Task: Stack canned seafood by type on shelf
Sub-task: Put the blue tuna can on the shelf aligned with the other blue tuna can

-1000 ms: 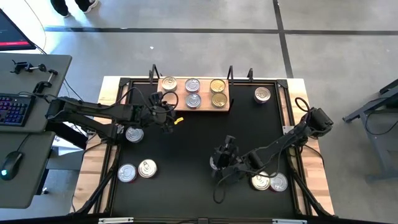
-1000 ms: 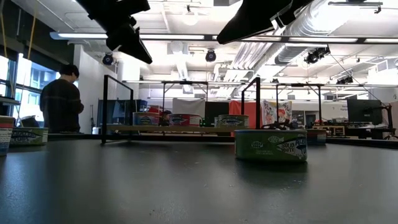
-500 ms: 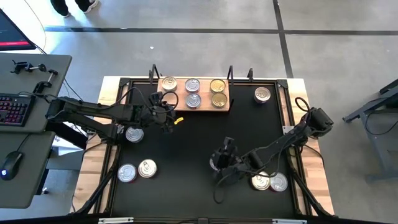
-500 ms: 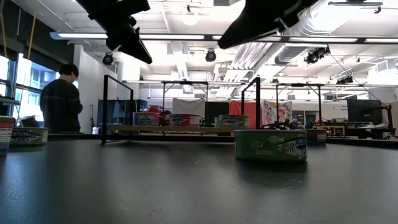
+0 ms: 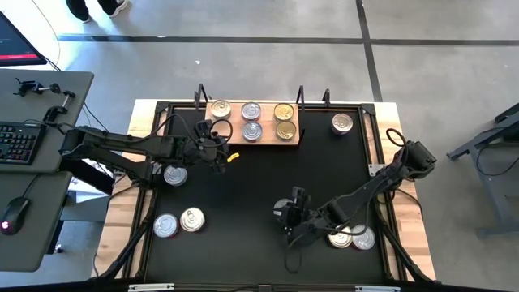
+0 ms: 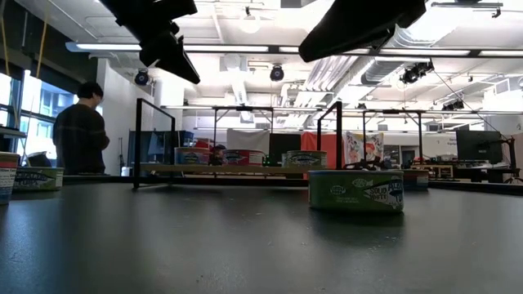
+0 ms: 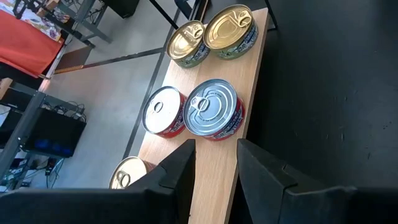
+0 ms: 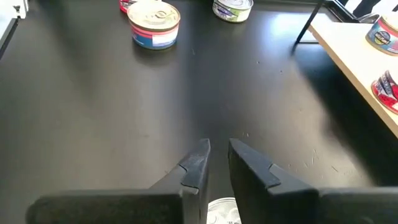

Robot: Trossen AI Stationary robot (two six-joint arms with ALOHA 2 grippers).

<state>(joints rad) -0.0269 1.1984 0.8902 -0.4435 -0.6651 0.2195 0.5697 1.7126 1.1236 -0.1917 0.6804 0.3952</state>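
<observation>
Round shiny tins (image 7: 213, 110) — grained, seemingly wooden board (image 7: 249, 66)

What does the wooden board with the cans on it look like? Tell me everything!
The wooden board is a flat, light-brown rectangle with plain grain. It lies at the far edge of the black mat, between thin black upright posts. Five round tins sit on it: three in the back row, two in front, some with silver lids, some gold. One front spot stays bare. The left gripper hovers just in front of the board, not touching it.

black mat (image 5: 251, 195) | wooden board (image 5: 268, 143): five tins | loose tins (image 5: 178, 221) around
</observation>
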